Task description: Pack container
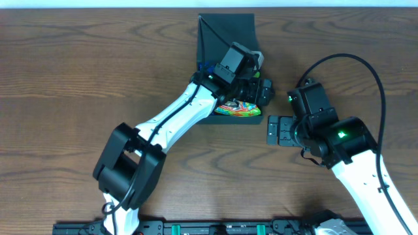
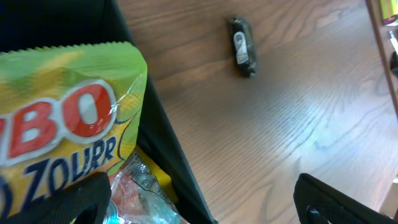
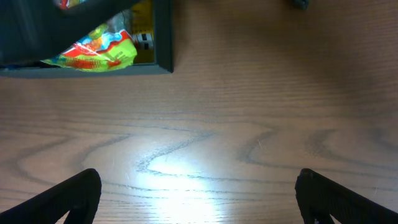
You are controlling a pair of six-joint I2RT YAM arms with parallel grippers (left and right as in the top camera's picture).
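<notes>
My left gripper point(image 1: 260, 91) hangs with its jaws wide apart and nothing between them, astride the right wall of the container point(image 1: 255, 120): one finger point(image 2: 81, 199) sits over the packets inside and the other finger point(image 2: 336, 202) over the bare table point(image 1: 98, 65). My right gripper point(image 1: 275, 130) is likewise spread and empty. It stands over the wood just off the container's near right corner, apart from it. The container itself stands at the middle of the table's far edge, with its flap lid point(image 1: 228, 29) open toward that edge. My left arm lies across the container from the near left and hides much of the inside from overhead. There I see mainly a bright multicoloured packet point(image 1: 238, 108) against the near wall. My left wrist camera shows more: a green-and-yellow packet point(image 2: 62, 118) with big red letters, lying over a crinkled clear wrapper point(image 2: 140, 186), and a small dark packet point(image 2: 242, 46) alone on the table to the right of the container, well apart from it. My right wrist camera looks at the container's near right corner from outside and also catches a yellow packet point(image 3: 143, 25) behind the multicoloured one. A dark thing is cut off at the top edge of that view, and I cannot tell what it is.
</notes>
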